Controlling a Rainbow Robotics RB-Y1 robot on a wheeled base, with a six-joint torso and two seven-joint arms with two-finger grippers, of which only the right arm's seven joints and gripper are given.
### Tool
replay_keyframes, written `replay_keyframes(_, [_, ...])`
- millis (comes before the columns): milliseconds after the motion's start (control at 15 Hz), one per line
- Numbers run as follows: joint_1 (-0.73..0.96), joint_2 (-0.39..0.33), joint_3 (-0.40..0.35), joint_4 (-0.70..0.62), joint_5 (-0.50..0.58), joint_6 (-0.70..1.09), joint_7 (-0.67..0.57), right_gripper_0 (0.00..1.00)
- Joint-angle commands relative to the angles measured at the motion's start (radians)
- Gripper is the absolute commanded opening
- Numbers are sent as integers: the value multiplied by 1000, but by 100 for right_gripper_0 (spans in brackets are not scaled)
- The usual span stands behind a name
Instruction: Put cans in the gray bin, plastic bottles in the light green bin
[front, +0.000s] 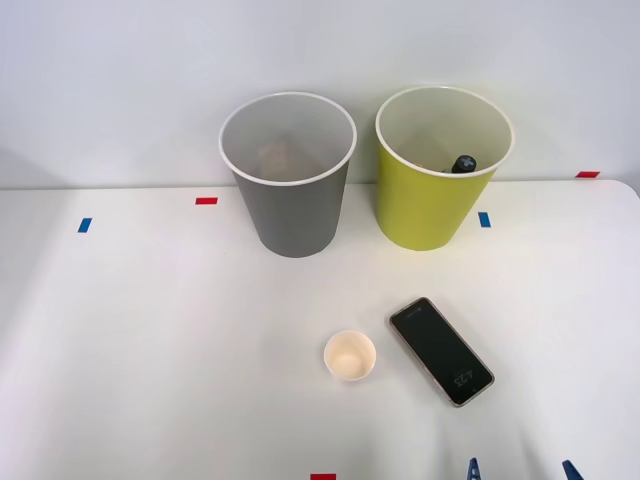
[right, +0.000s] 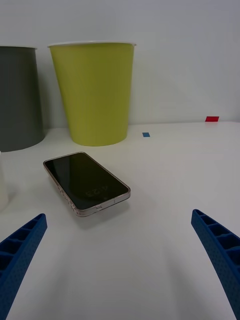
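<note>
Right gripper (right: 120, 260) is spread wide with nothing between its blue ribbed fingers (right: 20, 250), which hang low over the white table (front: 150, 350) at the near edge; in the front view their tips (front: 473, 468) just poke in at the bottom right. Just ahead of the gripper lies a smartphone (right: 85, 182), flat, screen up and dark, showing faint digits (a clock readout, it seems), angled diagonally. Left of the phone, close but apart, stands a small white paper cup (front: 350, 355), upright and open.

Farther back, by the wall, the gray bin (front: 290, 180) and the light green bin (front: 440, 170) stand upright side by side with a narrow gap between them, gray on the robot's left. Inside the light green bin a black-capped bottle (front: 464, 163) shows just above the near rim, mostly hidden. A brownish object (front: 275, 155) sits deep in the gray bin, too dim to identify. Small red and blue tape marks (front: 206, 200) dot the table.
</note>
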Motion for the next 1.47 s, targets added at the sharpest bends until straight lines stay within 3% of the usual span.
replay_keyframes(67, [0,0,0,0,0,0,0,100])
replay_keyframes(1467, [0,0,0,0,0,0,0,100])
